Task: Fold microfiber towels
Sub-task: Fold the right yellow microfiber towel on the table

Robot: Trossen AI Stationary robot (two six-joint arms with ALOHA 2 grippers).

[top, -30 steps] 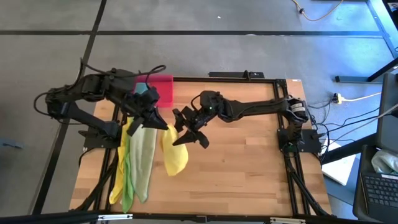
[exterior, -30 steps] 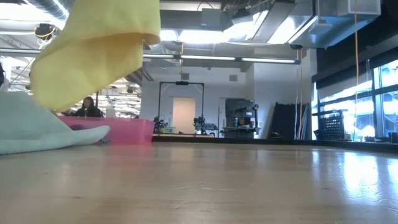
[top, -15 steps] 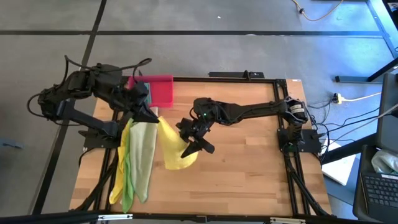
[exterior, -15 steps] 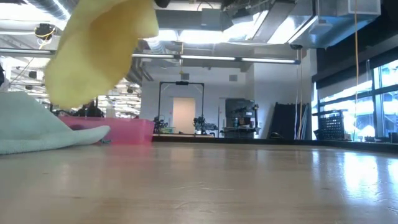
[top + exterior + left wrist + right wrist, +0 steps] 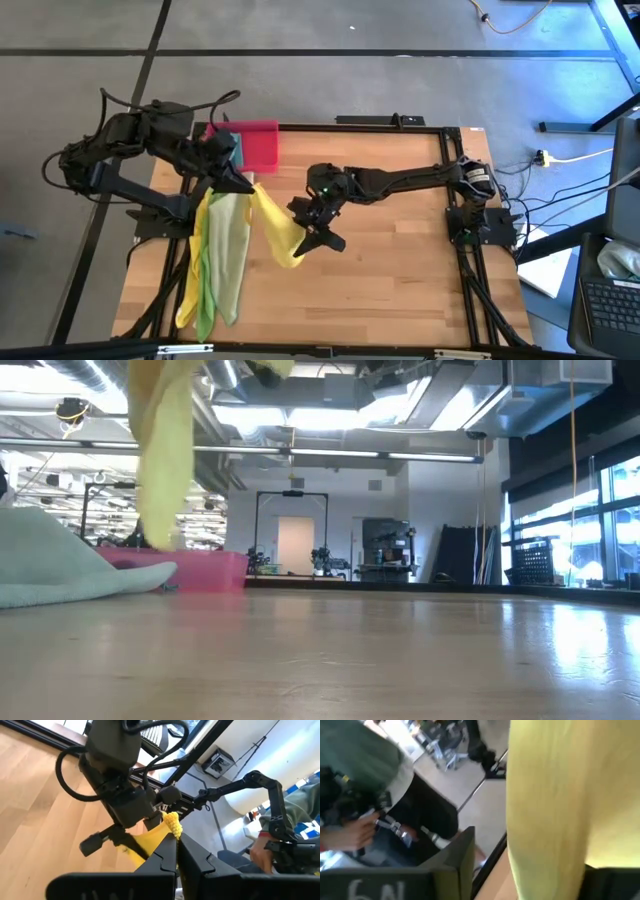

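High view first: we see the left gripper (image 5: 243, 185) pressed together on one corner of a yellow towel (image 5: 276, 228), while the right gripper (image 5: 312, 236) is closing on the towel's far end, and the cloth hangs between them above the wooden worktop (image 5: 400, 280). Our left wrist view shows the yellow corner (image 5: 171, 822) pinched at the tips of the closed fingers (image 5: 167, 851), with the right arm just beyond it. Our right wrist view is filled on its right side by the yellow towel (image 5: 555, 800) draped across the gripper's mouth; how far those fingers are spread we cannot tell.

Just beside the hanging towel lies a pile of cloths on the worktop's left side: a pale olive-green towel (image 5: 232, 250) on top, a bright green towel (image 5: 207, 300) and another yellow towel (image 5: 187, 295) showing under it. A pink-red tray (image 5: 262, 146) sits at the back, with a teal towel (image 5: 232, 148) at its left end, partly hidden by the left arm. Low down, the pile (image 5: 45, 565) and tray (image 5: 200, 570) block the left of the view.
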